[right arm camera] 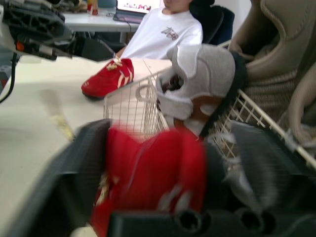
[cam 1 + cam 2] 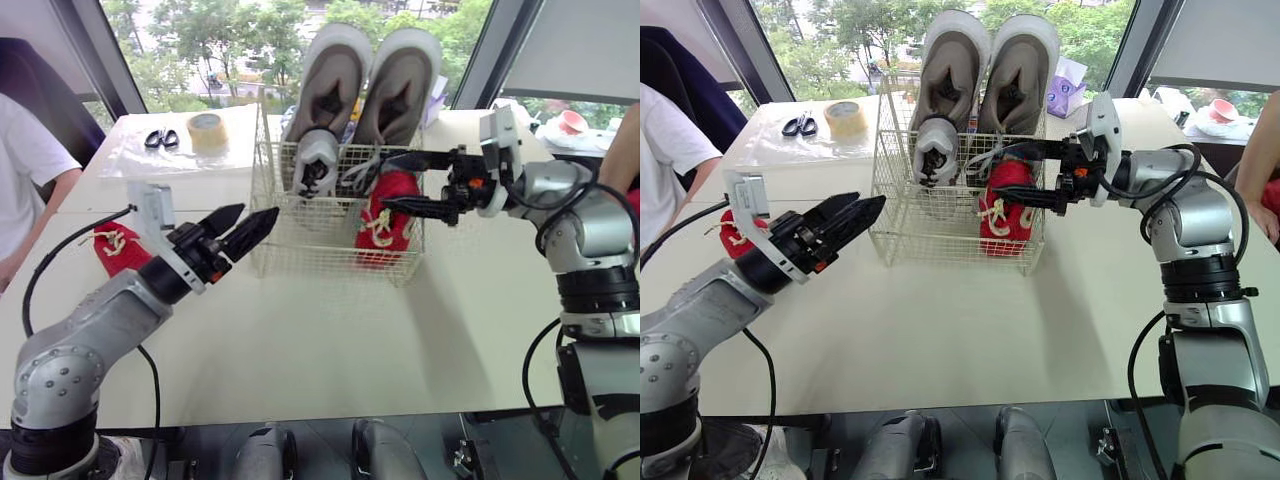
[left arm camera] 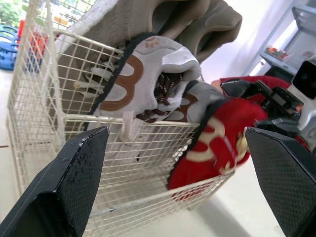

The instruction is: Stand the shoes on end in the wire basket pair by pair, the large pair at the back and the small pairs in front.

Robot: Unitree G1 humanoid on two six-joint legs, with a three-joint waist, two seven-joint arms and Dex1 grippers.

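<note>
The wire basket point(image 2: 300, 245) stands mid-table. Two large grey shoes point(image 2: 340, 75) stand on end along its back. In front of them a small grey-and-white shoe point(image 2: 316, 160) stands at the left and a small red shoe point(image 2: 383, 218) at the right. My right gripper point(image 2: 392, 183) reaches in from the right, its fingers opening around the red shoe's upper end. The other red shoe point(image 2: 120, 250) lies on the table at the left, behind my left arm. In front of the basket's left corner, my left gripper point(image 2: 252, 222) hangs open and empty.
Scissors point(image 2: 160, 138) and a tape roll point(image 2: 207, 131) lie on a clear plastic sheet at the back left. A person in a white shirt point(image 2: 30, 165) sits at the left, and another person's arm point(image 2: 625, 140) shows at the right edge.
</note>
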